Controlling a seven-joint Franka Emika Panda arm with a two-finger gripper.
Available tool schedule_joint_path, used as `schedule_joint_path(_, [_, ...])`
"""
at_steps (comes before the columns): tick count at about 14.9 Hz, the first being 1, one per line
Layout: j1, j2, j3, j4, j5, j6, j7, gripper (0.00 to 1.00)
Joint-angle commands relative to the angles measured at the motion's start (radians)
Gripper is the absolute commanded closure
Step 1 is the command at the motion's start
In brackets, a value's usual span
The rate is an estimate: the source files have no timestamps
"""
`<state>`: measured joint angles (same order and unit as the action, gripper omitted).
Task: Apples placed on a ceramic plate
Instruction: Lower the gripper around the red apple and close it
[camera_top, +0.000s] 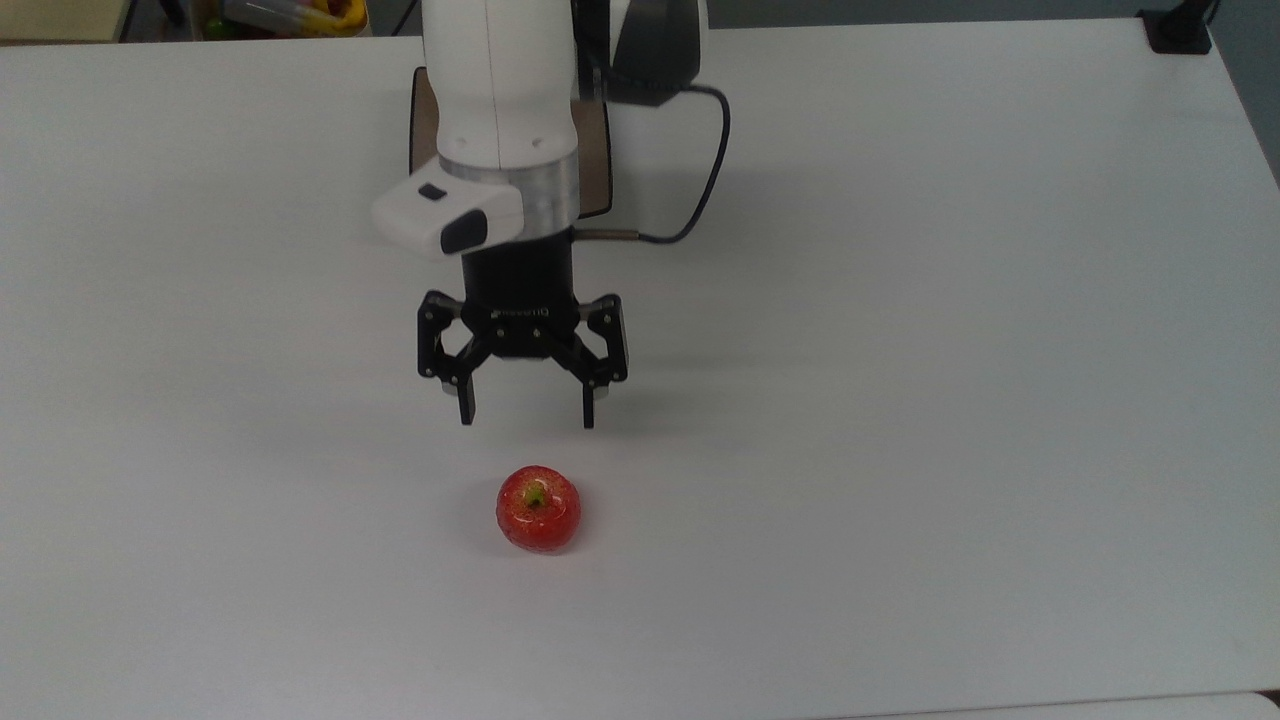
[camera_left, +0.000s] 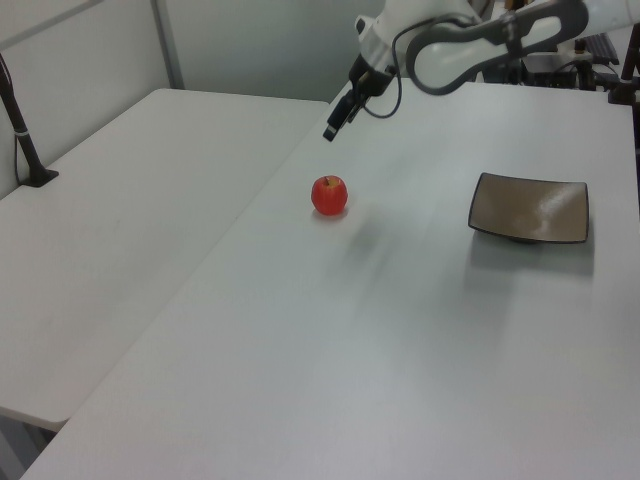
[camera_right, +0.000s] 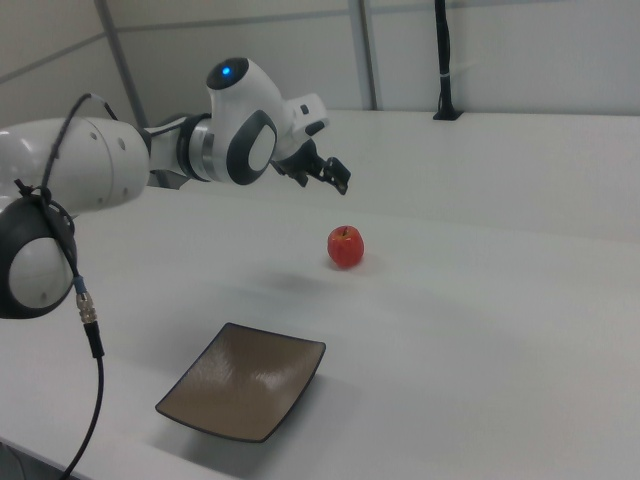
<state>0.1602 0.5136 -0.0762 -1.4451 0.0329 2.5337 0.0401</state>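
A small glossy red apple (camera_top: 538, 509) (camera_left: 329, 194) (camera_right: 345, 246) rests on the white table (camera_top: 900, 400). My gripper (camera_top: 526, 414) (camera_left: 330, 130) (camera_right: 338, 178) hangs open in the air, short of the apple on the plate's side and above it, with nothing between its fingers. The square brown ceramic plate (camera_left: 530, 209) (camera_right: 243, 380) lies bare, well apart from the apple. In the top view the arm covers most of the plate (camera_top: 597, 160); only its edges show.
A second white table (camera_left: 120, 230) adjoins this one at the left view's left. A black post (camera_left: 22, 135) (camera_right: 444, 65) stands on it. A black cable (camera_top: 705, 180) hangs off the arm. Cluttered equipment (camera_left: 545, 55) sits past the far table edge.
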Motion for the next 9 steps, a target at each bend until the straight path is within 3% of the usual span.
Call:
schedule_joint_path(1, [0.01,0.1,-0.008,0.064,-0.018,0.071,-0.02,0.0])
schedule_joint_path(9, [0.008,0.218,-0.01,0.069,-0.05,0.22,-0.014,0.0])
